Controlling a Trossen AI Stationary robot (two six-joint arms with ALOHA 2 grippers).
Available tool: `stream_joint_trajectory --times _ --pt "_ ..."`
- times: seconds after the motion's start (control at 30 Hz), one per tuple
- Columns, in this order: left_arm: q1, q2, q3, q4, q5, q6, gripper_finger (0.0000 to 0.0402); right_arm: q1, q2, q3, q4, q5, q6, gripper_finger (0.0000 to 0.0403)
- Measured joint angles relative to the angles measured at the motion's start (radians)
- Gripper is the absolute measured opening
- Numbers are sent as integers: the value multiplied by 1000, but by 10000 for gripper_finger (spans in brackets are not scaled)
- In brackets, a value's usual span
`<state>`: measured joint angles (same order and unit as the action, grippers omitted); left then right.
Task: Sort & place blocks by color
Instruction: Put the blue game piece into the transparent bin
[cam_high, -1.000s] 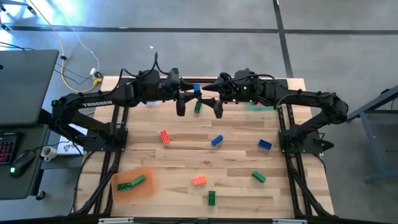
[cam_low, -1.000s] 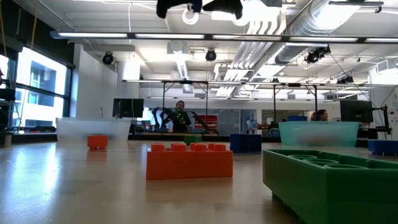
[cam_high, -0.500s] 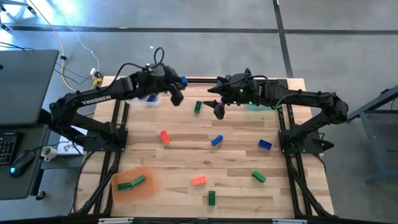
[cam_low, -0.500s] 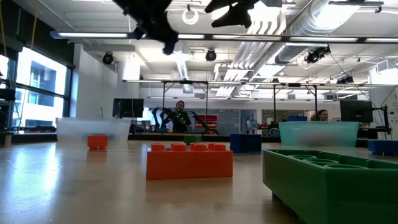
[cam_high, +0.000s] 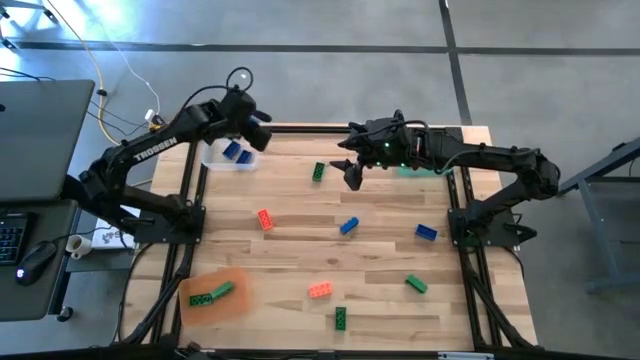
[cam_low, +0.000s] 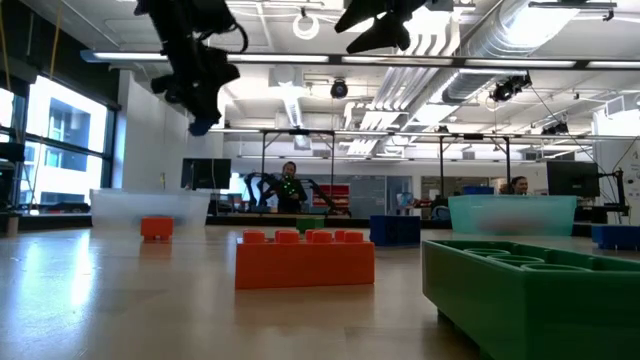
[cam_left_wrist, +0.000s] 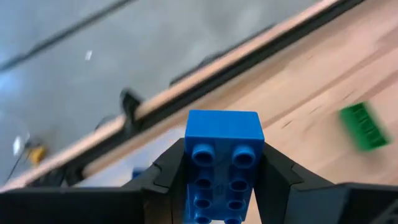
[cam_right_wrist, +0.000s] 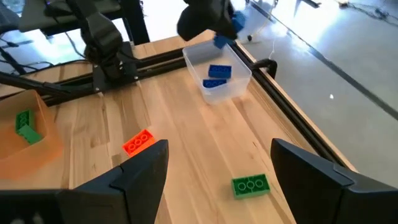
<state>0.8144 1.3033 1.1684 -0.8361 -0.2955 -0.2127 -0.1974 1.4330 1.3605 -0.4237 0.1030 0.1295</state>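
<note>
I'm seeing seven blocks lying loose across the bench (cam_high: 300, 255). The clear tray (cam_high: 228, 158) is holding blue ones. My left pincer (cam_left_wrist: 224, 180) is clamping a blue block (cam_left_wrist: 222, 163) above it; the right pincer (cam_right_wrist: 217, 165) is hanging apart.

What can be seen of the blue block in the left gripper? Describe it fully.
The blue block is a small rectangular brick of glossy plastic, its top face with round hollow studs facing the left wrist camera. It is clamped on its two long sides between the dark fingers of the left gripper, touching nothing else. It hangs in the air above the clear tray at the table's far left corner, where other blue blocks already lie.
</note>
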Motion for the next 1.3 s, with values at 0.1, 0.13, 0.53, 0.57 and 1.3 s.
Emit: stream_joint_trajectory --times 0.1,0.13,0.53,0.57,1.3 --pt "38 26 0 -52 3 17 111 -11 0 0 -6 -2 27 271" --pt "49 37 0 -62 8 22 111 -14 0 0 -6 -2 31 271" --pt "160 178 -1 -111 145 21 111 -18 6 0 -6 -6 54 271" --pt "164 190 -1 -124 158 21 111 -18 9 0 -6 -6 54 271" --pt "177 430 -1 -187 130 6 143 23 168 0 -5 -223 83 271"
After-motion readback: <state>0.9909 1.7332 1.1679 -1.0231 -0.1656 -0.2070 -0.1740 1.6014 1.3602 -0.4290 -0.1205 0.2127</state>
